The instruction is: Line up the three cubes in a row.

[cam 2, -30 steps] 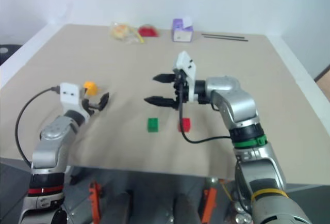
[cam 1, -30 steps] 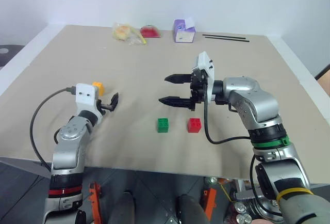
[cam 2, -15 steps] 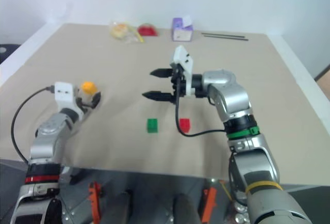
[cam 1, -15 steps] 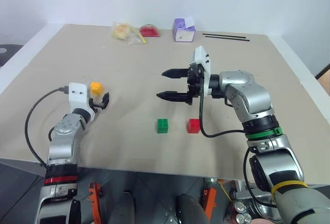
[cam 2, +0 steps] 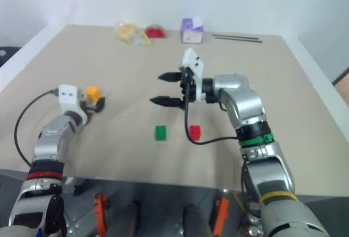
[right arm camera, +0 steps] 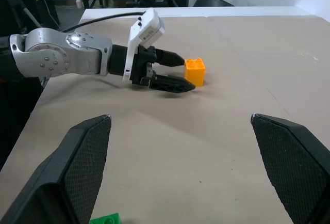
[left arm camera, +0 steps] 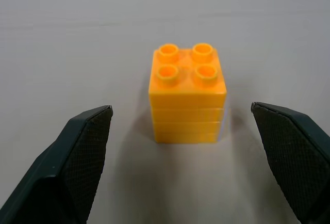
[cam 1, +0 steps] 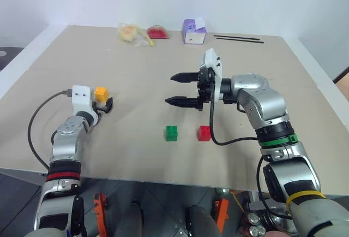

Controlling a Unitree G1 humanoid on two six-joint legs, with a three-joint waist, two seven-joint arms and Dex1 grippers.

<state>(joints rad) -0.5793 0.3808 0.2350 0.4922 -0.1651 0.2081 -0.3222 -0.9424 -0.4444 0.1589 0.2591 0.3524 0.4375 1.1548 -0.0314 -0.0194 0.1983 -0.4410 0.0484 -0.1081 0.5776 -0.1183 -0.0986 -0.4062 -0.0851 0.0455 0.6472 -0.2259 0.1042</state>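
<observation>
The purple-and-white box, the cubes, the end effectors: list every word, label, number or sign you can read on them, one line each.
Purple-and-white box: any print is too small to read.
Yellow-orange cube: plain studs and sides, no lettering visible.
Green cube and red cube: no readable marks.
Left end effector and right end effector: no readable label.
So nothing legible anywhere.

Three small plastic building-brick cubes with studded tops stand upright on the tan tabletop. The yellow-orange cube shows four round studs on top and horizontal seams across its near face; it sits alone toward the robot's left side, well apart from the other two. The green cube and the red cube stand near the front edge, side by side with a gap between them, not touching, roughly level with each other.
</observation>
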